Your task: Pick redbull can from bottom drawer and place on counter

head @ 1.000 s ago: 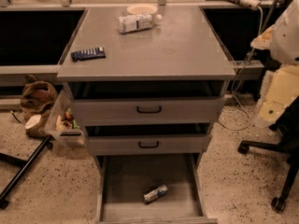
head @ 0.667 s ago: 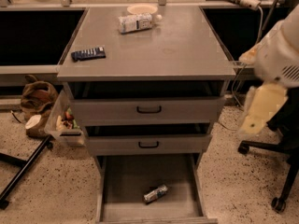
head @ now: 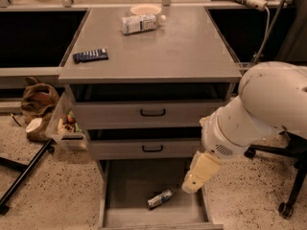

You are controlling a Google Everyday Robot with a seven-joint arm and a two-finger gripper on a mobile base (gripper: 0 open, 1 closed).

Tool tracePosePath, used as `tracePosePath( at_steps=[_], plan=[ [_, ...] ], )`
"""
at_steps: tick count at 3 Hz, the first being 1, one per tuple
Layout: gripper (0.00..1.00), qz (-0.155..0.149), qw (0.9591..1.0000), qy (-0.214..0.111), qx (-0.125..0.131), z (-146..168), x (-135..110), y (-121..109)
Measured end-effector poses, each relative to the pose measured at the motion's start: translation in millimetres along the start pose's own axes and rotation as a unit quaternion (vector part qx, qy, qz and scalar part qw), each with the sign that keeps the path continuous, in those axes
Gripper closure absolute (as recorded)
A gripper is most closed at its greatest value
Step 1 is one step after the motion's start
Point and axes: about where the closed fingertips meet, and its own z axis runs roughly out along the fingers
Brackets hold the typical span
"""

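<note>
Hand [head: 192, 182] now lower, over bottom drawer [head: 129, 191]

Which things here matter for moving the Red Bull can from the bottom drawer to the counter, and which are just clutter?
Job: redbull can, lying in the bottom drawer; counter; gripper, over the drawer, beside the can, apart from it.
Lying about: white bottle, dark blue bar, plate, brown bag on the floor.

The wide, flat grey desk [head: 187, 51] carries a white labelled bottle [head: 138, 23] lying on its side near the back, a pale round dish [head: 146, 8] just behind it, and a flat dark blue bar [head: 90, 55] near the left edge. The cream hand [head: 193, 182] hangs well below the desk's top, to the right.
</note>
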Motion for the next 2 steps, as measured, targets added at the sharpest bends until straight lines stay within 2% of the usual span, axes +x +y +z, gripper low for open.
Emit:
tracePosePath(
  at_steps=[1,2],
  plan=[
    [0.00,0.000,1.0000,0.000,0.000,0,0,0],
    [0.00,-0.002,0.9999,-0.015,0.006,28,2,-9]
  ],
)
